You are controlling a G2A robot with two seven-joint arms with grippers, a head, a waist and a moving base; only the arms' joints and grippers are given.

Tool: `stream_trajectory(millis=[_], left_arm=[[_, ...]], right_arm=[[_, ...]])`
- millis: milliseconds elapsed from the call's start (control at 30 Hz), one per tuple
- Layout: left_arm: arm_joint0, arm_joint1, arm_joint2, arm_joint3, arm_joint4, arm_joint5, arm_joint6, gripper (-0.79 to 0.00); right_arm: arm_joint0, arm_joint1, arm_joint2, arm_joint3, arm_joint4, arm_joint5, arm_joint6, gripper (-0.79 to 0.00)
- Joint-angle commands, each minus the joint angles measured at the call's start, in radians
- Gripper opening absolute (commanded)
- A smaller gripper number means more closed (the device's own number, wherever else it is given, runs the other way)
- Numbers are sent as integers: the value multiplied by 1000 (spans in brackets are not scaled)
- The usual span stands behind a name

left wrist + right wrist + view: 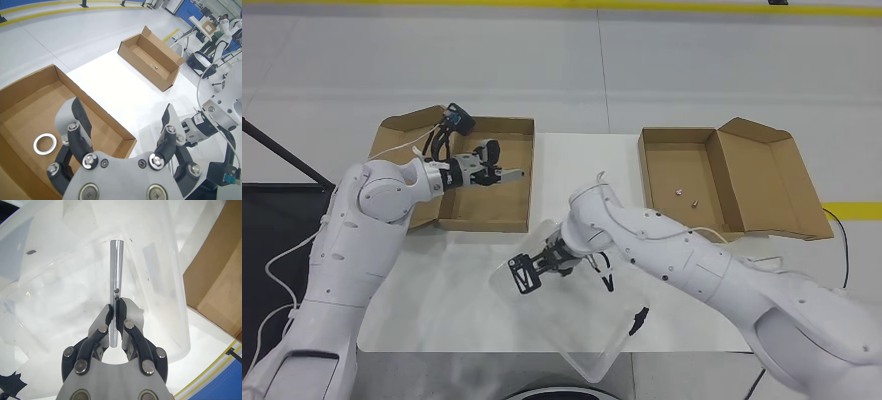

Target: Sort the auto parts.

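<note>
White table (582, 170), right fingers (121, 313) pinching rod (115, 266); left fingers (81, 113) spread

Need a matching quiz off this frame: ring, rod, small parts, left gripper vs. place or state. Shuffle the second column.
Column one:
1. metal ring
2. metal rod
3. two small metal parts
4. left gripper

Column two:
A. clamped in the right gripper, above the clear bin
B. open, holding nothing
C. lying flat in the left cardboard box
D. lying in the right cardboard box

Pairs: 1-C, 2-A, 3-D, 4-B
</note>
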Motion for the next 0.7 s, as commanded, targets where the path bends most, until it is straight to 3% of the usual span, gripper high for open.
stream_trajectory(millis=[0, 367, 667], left_arm=[[14, 4, -13, -11, -4, -6, 16, 0], [124, 32, -71, -119, 70, -70, 55, 0], [124, 32, -71, -119, 70, -70, 55, 0]], right_arm=[[10, 16, 0, -23, 10, 0, 0, -785], [61, 96, 0, -119, 18, 0, -33, -785], [61, 96, 0, -119, 18, 0, -33, -785]])
